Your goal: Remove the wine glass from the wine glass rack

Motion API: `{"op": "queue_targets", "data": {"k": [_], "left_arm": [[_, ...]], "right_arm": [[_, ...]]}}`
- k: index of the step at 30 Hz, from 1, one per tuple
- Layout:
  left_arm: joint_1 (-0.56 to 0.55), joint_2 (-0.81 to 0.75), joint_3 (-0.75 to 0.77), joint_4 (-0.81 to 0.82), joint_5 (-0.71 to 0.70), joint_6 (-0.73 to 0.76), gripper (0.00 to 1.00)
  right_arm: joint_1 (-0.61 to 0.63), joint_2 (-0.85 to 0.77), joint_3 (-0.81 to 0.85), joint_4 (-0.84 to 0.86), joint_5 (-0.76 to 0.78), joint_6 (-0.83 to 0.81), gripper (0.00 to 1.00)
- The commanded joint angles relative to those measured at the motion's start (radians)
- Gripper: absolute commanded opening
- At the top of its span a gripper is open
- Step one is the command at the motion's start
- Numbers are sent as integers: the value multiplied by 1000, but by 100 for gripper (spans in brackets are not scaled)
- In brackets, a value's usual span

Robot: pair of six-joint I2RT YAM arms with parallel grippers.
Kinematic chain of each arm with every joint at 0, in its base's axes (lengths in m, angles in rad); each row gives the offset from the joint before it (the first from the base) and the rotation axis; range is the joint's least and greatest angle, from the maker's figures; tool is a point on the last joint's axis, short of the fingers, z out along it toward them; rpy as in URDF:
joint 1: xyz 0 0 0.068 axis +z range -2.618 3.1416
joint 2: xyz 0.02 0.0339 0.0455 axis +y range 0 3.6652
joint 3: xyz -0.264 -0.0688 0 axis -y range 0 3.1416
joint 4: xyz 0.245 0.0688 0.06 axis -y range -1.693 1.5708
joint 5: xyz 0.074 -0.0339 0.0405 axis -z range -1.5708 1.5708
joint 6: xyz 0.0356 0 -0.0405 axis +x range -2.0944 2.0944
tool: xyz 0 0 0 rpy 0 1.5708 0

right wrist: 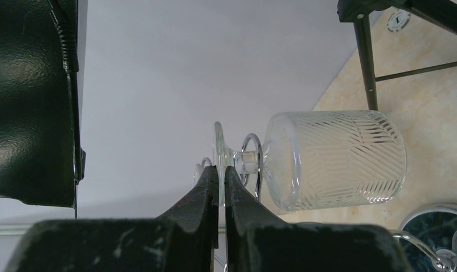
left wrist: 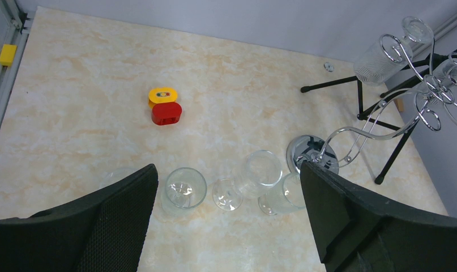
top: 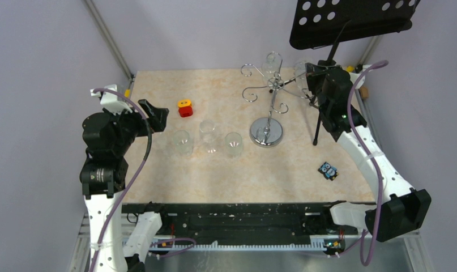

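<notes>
- Where the right claw [right wrist: 220, 170] meets the rack [top: 267, 133], its two black fingers are pinched almost together on the thin round foot of the wine glass [right wrist: 333, 158].
- The glass hangs from one of the rack's looped arms, its short stem passing through a chrome ring. Its bowl is clear, cylindrical and cut with slanting ribbed lines.
- The rack is shiny chrome wire, with a round mirror-like disc base, a thin pole and curled arms at the top.
- Well left of the rack, the left claw [left wrist: 226, 170] hovers wide open, holding nothing; its finger pads are black and finely textured.
- Just left of the rack's base, four clear glasses [top: 208, 135] stand on the marbled beige table [top: 158, 170].
</notes>
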Motion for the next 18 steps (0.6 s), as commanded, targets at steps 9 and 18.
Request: {"op": "queue_targets", "data": {"k": [9, 18], "left_arm": [[3, -11, -5, 30, -7, 7, 99], [3, -11, 1, 25, -14, 10, 99]], "right_arm": [[4, -76, -9, 103, -123, 91, 0], [3, -34, -48, 222, -187, 98, 0]]}}
